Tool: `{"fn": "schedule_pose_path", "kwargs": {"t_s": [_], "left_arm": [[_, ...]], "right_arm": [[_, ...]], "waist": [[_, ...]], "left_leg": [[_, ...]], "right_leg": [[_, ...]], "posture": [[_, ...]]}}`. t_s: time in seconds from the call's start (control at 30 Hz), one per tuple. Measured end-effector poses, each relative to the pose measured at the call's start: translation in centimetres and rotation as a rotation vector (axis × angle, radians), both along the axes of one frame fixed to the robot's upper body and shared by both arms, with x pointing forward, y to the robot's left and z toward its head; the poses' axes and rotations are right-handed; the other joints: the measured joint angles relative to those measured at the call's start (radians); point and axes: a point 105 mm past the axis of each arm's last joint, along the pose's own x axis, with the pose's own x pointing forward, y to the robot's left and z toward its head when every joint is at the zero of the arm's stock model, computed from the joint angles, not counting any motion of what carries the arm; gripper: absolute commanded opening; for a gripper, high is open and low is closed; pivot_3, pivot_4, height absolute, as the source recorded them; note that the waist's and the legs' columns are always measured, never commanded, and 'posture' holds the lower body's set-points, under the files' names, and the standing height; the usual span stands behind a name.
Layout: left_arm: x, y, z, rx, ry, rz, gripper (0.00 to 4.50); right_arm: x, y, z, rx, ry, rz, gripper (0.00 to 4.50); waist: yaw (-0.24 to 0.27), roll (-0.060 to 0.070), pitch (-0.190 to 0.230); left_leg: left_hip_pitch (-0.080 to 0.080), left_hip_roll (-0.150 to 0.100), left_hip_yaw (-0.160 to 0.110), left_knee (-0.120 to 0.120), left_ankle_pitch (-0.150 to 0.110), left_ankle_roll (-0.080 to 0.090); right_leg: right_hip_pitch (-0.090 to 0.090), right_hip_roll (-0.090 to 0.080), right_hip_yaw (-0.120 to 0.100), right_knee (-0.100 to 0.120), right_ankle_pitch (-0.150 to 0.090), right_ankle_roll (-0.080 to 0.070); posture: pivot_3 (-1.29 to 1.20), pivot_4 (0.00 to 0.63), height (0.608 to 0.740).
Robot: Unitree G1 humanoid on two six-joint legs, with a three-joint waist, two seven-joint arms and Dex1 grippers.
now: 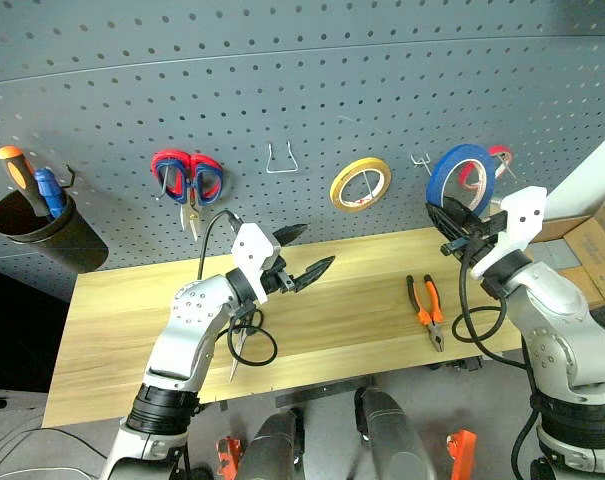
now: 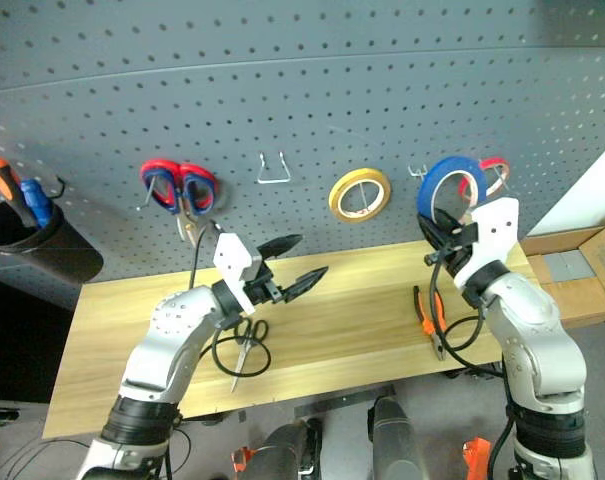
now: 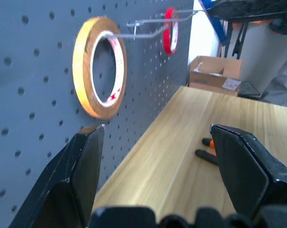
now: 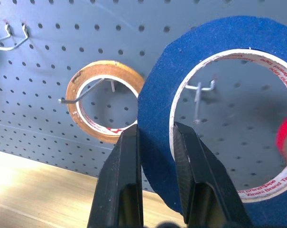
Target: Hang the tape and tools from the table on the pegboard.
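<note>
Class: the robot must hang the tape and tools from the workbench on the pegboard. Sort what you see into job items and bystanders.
Job items:
- thin blue tape ring, pinched in right hand
- orange-and-black-handled pliers
- small black-handled scissors
- dark grey pegboard

Bystanders:
- yellow tape ring
- red tape ring
- red-and-blue-handled scissors
- cardboard box

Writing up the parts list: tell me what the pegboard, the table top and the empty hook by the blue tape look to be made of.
Pegboard: likely painted sheet metal, matte dark grey with an even hole grid; could be plastic.
Table: wood or wood laminate, pale yellowish with plank grain, satin sheen.
Hook: bent metal wire, bright and shiny.
Blue tape: matte blue roll on a white printed core.
</note>
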Motion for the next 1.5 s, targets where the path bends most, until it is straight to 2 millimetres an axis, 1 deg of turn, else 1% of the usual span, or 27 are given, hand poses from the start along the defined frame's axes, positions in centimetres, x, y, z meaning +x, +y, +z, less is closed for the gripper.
{"fn": "schedule_pose_path", "kwargs": {"t_s": [0.27, 0.37, 0.43, 0.5, 0.63, 0.67, 0.7, 0.77, 0.8, 0.9, 0.97, 1.0, 1.07, 1.1, 1.13, 1.17, 1.27, 1.33, 1.4, 1.5], "left_arm": [[-0.4, 0.5, 0.5, 0.008, -0.015, 0.042, 3.8], [-0.3, 1.2, 0.4, 0.021, -0.012, 0.075, 3.8], [-0.2, 1.5, 0.4, 0.028, -0.013, 0.092, 3.8], [-0.2, 1.6, 0.4, 0.029, -0.014, 0.097, 3.8], [-0.1, 1.6, 0.4, 0.029, -0.014, 0.105, 3.8], [-0.1, 1.6, 0.4, 0.029, -0.014, 0.106, 3.8], [-0.1, 1.6, 0.4, 0.029, -0.015, 0.106, 3.8], [-0.2, 1.6, 0.3, 0.034, -0.013, 0.098, 3.8], [-0.2, 1.6, 0.2, 0.039, -0.011, 0.095, 3.8], [-0.3, 1.8, -0.8, 0.062, 0.005, 0.099, 3.8], [-0.7, 1.7, -1.8, 0.092, 0.026, 0.086, 3.8], [-1.0, 1.7, -2.6, 0.103, 0.047, 0.081, 3.8], [-1.3, 1.9, -4.1, 0.105, 0.1, 0.085, 3.8], [-1.4, 1.9, -4.5, 0.104, 0.123, 0.084, 3.8], [-1.5, 1.8, -4.7, 0.103, 0.135, 0.08, 3.8], [-1.6, 1.7, -4.8, 0.105, 0.145, 0.071, 3.8], [-2.5, 1.6, -5.4, 0.151, 0.172, 0.024, 3.8], [-2.9, 1.8, -6.2, 0.189, 0.196, 0.008, 3.8], [-3.2, 1.9, -6.6, 0.196, 0.213, 0.004, 3.8], [-3.8, 2.3, -7.4, 0.225, 0.251, -0.007, 3.8]], "right_arm": [[2.7, 1.4, -1.1, 0.009, 0.017, 0.059, 0.35], [3.8, 1.7, -1.3, 0.003, 0.026, 0.068, 0.35], [4.5, 1.8, -1.4, -0.001, 0.042, 0.061, 1.07], [5.1, 1.8, -1.5, 0.012, 0.053, 0.048, 1.61], [5.1, 1.7, -1.6, 0.008, 0.055, 0.041, 2.95], [5.1, 1.6, -1.7, 0.001, 0.055, 0.037, 3.22], [5.0, 1.3, -1.9, -0.015, 0.056, 0.024, 3.6], [4.3, 0.4, -3.2, -0.051, 0.08, -0.004, 4.27], [3.9, -0.1, -4.1, -0.067, 0.105, -0.016, 4.46], [2.3, -1.2, -6.6, -0.104, 0.205, -0.011, 4.46], [0.6, -1.6, -8.0, -0.116, 0.287, 0.018, 4.46], [-0.2, -2.1, -9.4, -0.132, 0.361, 0.006, 4.46], [-0.9, -3.7, -12.9, -0.17, 0.527, -0.101, 4.46], [-0.9, -4.4, -14.2, -0.168, 0.594, -0.164, 4.46], [-0.7, -4.8, -15.1, -0.161, 0.644, -0.216, 4.46], [-0.5, -5.0, -15.6, -0.153, 0.681, -0.251, 4.46], [0.1, -4.8, -15.5, -0.168, 0.723, -0.29, 4.46], [0.6, -5.6, -15.8, -0.18, 0.759, -0.348, 4.46], [0.5, -6.1, -16.4, -0.184, 0.799, -0.376, 4.46], [0.1, -5.8, -17.4, -0.203, 0.855, -0.358, 4.46]], "waist": [[0.02, 0.001, -0.009], [0.026, 0.001, -0.015], [0.033, 0.001, -0.019], [0.042, 0.001, -0.022], [0.05, 0.001, -0.023], [0.05, 0.002, -0.023], [0.05, 0.002, -0.023], [0.055, 0.002, -0.025], [0.057, 0.002, -0.025], [0.056, 0.004, -0.026], [0.055, 0.004, -0.028], [0.055, 0.004, -0.03], [0.051, 0.004, -0.031], [0.048, 0.004, -0.031], [0.046, 0.004, -0.031], [0.045, 0.005, -0.031], [0.046, 0.005, -0.032], [0.048, 0.005, -0.033], [0.05, 0.005, -0.034], [0.05, 0.005, -0.034]], "left_leg": [[0.0, 0.0, 0.0, 0.001, 0.001, -0.001], [0.0, 0.0, 0.001, 0.002, 0.001, -0.001], [0.0, 0.0, 0.0, 0.003, 0.001, -0.001], [0.0, 0.0, 0.0, 0.003, 0.001, -0.001], [-0.001, 0.0, 0.0, 0.006, 0.001, -0.001], [-0.001, 0.0, 0.0, 0.007, 0.001, -0.001], [-0.002, 0.0, -0.001, 0.009, 0.001, -0.001], [-0.003, 0.0, -0.002, 0.01, 0.001, -0.001], [-0.004, 0.0, -0.003, 0.011, 0.001, -0.001], [-0.003, -0.001, -0.002, 0.011, 0.001, -0.001], [-0.003, 0.0, -0.003, 0.011, 0.001, -0.001], [-0.003, 0.0, -0.003, 0.011, 0.001, -0.001], [-0.002, 0.0, -0.002, 0.011, 0.001, -0.001], [-0.002, 0.0, -0.001, 0.011, 0.001, -0.001], [-0.002, 0.0, 0.0, 0.011, 0.001, -0.001], [-0.001, 0.0, 0.0, 0.011, 0.001, -0.001], [0.001, 0.002, 0.002, 0.011, 0.002, 0.002], [0.002, 0.002, 0.003, 0.011, 0.002, 0.002], [0.002, 0.002, 0.003, 0.011, 0.003, 0.002], [0.002, 0.002, 0.004, 0.011, 0.003, 0.002]], "right_leg": [[0.0, 0.0, 0.0, 0.002, 0.002, -0.003], [0.0, 0.0, 0.0, 0.002, 0.002, -0.003], [0.0, 0.0, 0.0, 0.002, 0.002, -0.003], [0.0, 0.0, 0.0, 0.002, 0.002, -0.003], [0.0, 0.001, 0.0, 0.003, 0.002, -0.003], [0.0, 0.001, 0.0, 0.003, 0.002, -0.003], [0.0, 0.001, 0.0, 0.003, 0.002, -0.003], [0.0, 0.0, 0.0, 0.003, 0.002, -0.003], [0.001, 0.0, 0.0, 0.003, 0.002, -0.003], [0.0, 0.0, 0.0, 0.004, 0.002, -0.003], [0.001, 0.0, 0.0, 0.004, 0.002, -0.003], [0.001, 0.0, 0.0, 0.004, 0.002, -0.003], [0.001, 0.0, 0.002, 0.004, 0.003, -0.004], [0.001, 0.0, 0.003, 0.005, 0.004, -0.005], [0.001, 0.001, 0.004, 0.005, 0.006, -0.005], [0.001, 0.001, 0.006, 0.005, 0.007, -0.006], [0.001, 0.003, 0.008, 0.006, 0.009, -0.006], [0.002, 0.004, 0.009, 0.006, 0.009, -0.006], [0.001, 0.004, 0.01, 0.007, 0.009, -0.006], [0.001, 0.004, 0.011, 0.01, 0.009, -0.006]], "posture": [[-0.17, 0.192, 0.74], [-0.16, 0.191, 0.74], [-0.16, 0.192, 0.74], [-0.15, 0.193, 0.74], [-0.16, 0.197, 0.74], [-0.18, 0.199, 0.74], [-0.18, 0.199, 0.74], [-0.18, 0.2, 0.74], [-0.18, 0.203, 0.74], [-0.19, 0.21, 0.74], [-0.2, 0.216, 0.74], [-0.2, 0.219, 0.74], [-0.2, 0.223, 0.74], [-0.2, 0.222, 0.74], [-0.2, 0.22, 0.74], [-0.2, 0.22, 0.74], [-0.19, 0.222, 0.74], [-0.18, 0.223, 0.74], [-0.18, 0.224, 0.74], [-0.17, 0.225, 0.74]]}}
